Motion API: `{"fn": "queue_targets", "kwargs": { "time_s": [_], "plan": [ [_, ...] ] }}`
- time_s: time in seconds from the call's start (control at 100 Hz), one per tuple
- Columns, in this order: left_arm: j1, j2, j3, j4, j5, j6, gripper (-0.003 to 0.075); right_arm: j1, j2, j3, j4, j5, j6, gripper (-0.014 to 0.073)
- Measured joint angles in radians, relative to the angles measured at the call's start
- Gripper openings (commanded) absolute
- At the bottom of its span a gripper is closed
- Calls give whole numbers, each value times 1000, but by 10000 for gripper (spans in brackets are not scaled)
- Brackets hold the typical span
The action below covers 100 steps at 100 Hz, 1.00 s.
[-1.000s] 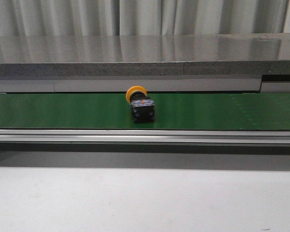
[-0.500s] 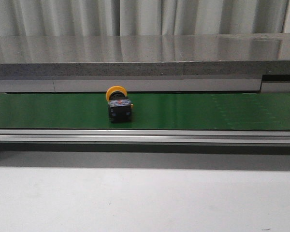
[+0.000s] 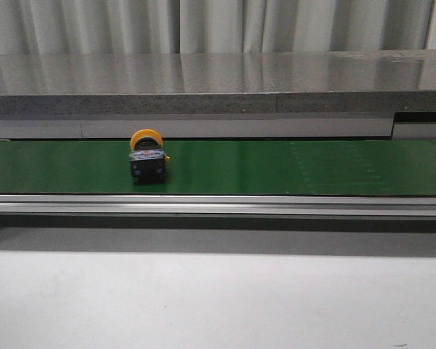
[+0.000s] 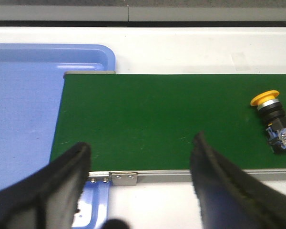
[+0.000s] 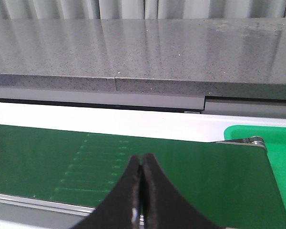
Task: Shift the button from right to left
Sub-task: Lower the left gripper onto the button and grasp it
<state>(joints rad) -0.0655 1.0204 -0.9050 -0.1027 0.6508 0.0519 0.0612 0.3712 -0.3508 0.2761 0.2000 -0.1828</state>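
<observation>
Front view: set low, facing forward across the white table (image 3: 218, 298) at the green belt (image 3: 291, 167) side-on, grey counter (image 3: 203, 83) behind. Left wrist view: looking down from close above the belt's end and blue tray (image 4: 24, 114) — button (image 4: 275, 121) shared with the front view. Right wrist view: low, near the belt's other end, green tray (image 5: 276, 157) alongside — overlap with the others seemingly only belt, counter and a sliver of the button.

You've got a green conveyor belt (image 3: 291, 167) running across the front view, a metal rail (image 3: 218, 206) along its near edge. Behind it, a grey speckled surface (image 3: 203, 80) and pale curtains (image 3: 203, 25). At one belt end sits a blue tray (image 4: 24, 119), at the other a green tray (image 5: 276, 157).
</observation>
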Motion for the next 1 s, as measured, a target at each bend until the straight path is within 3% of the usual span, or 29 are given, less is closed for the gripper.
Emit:
{"fn": "queue_targets", "kwargs": {
  "time_s": [0.37,0.65,1.0],
  "plan": [
    [-68,339,-169,-141,94,0,596,0,0,0,0,0,0,-67],
    [-166,533,-333,-155,201,0,596,0,0,0,0,0,-2,-67],
    [-196,715,-472,-140,316,-22,596,0,0,0,0,0,-2,-67]
  ]
}}
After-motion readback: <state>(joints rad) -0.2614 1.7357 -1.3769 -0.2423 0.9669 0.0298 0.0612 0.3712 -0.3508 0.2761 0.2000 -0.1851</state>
